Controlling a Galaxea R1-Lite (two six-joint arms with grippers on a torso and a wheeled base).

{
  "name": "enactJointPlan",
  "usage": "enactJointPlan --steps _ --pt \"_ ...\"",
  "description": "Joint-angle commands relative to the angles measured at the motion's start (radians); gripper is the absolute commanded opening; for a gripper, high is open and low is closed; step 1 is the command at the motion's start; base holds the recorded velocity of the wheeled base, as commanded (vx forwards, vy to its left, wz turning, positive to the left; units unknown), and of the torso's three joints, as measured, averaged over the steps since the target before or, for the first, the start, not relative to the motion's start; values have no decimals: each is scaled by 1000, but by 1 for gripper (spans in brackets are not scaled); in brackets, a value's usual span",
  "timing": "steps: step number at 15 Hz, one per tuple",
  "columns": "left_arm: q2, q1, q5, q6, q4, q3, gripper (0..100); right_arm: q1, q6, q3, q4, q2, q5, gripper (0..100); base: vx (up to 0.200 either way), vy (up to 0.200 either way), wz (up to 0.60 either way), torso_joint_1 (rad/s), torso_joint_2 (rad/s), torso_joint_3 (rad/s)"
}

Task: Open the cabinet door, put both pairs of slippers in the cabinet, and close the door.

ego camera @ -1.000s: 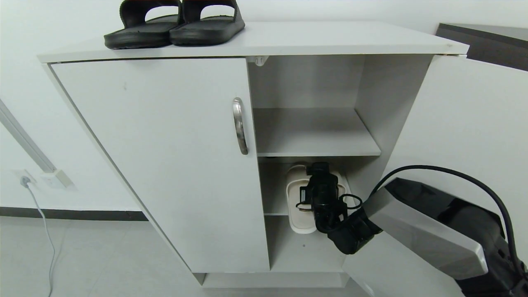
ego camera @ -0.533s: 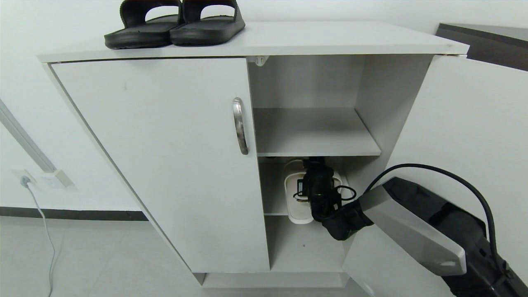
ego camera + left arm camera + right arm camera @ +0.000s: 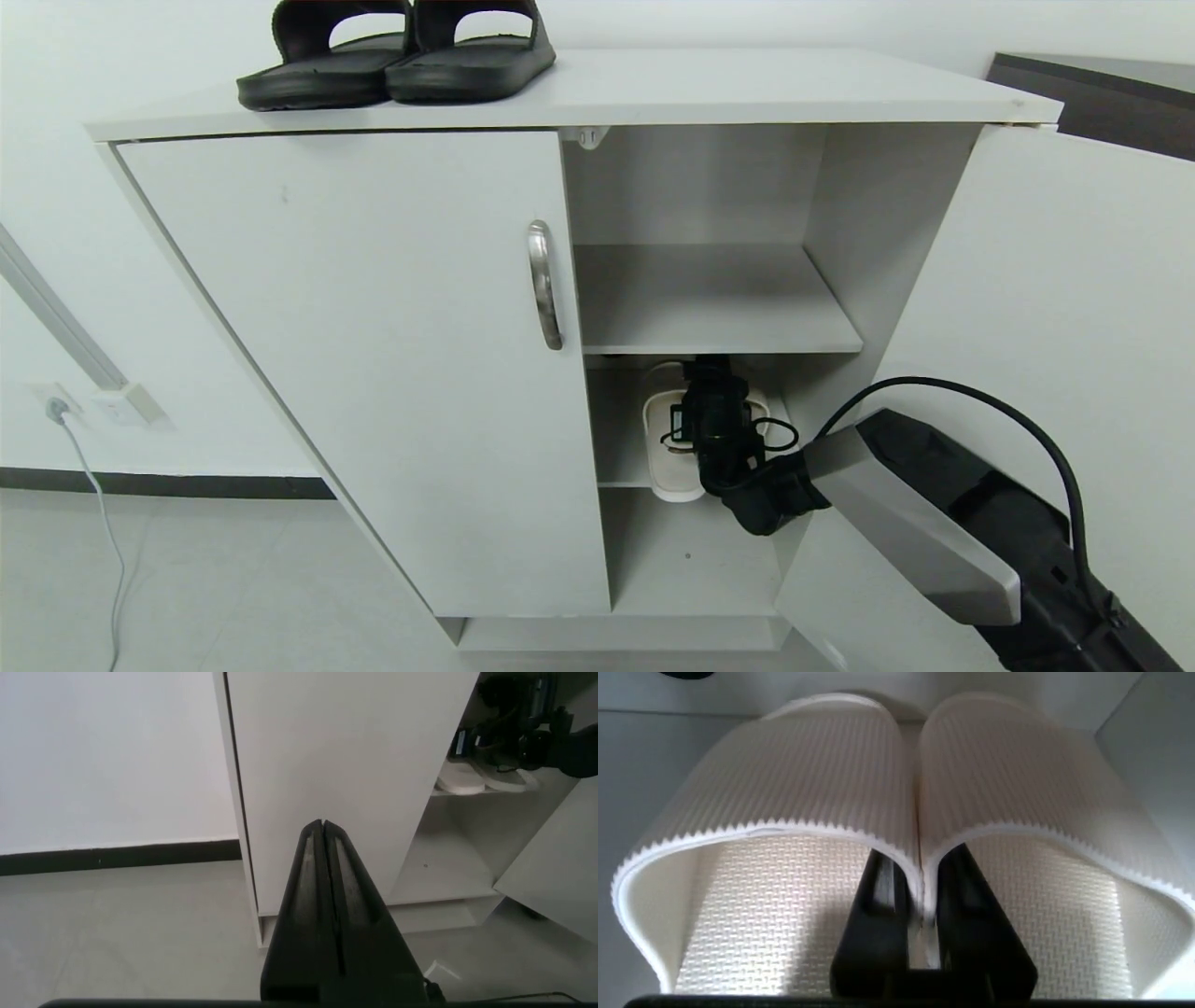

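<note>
Black slippers (image 3: pixel 397 56): I see the pair side by side at the left front corner of the cabinet top (image 3: pixel 747 89). Their long axis runs front to back, with the near ends at the front edge.
Left gripper (image 3: pixel 322 826): It is pressed closed with nothing in it, low down and facing the left door (image 3: pixel 373 355), which is shut.
White slippers (image 3: pixel 906 812): The pair is on the middle shelf (image 3: pixel 616 439) of the right compartment, lengthwise into the cabinet, near ends about at the shelf's front edge.
Right gripper (image 3: pixel 923 887): It is clamped narrow on the two touching inner walls of the white pair, reaching in from the front.
Right door (image 3: pixel 1055 308): It stands wide open.
Key relation: From my right gripper the black pair lies up and to the left. I judge that after letting go I must back straight out along the slippers' axis.
</note>
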Motion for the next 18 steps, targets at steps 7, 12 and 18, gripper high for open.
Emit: enactJointPlan --steps 7,12,18 --pt "1 0 -1 0 0 0 0 11 4 156 -74 -80 -2 100 0 0 0 0 0 0" --pt "1 -1 -1 0 0 0 0 67 4 465 -226 -246 -9 100 0 0 0 0 0 0" --pt "1 -1 -1 4 0 0 0 156 6 847 -442 -422 -14 100 0 0 0 0 0 0"
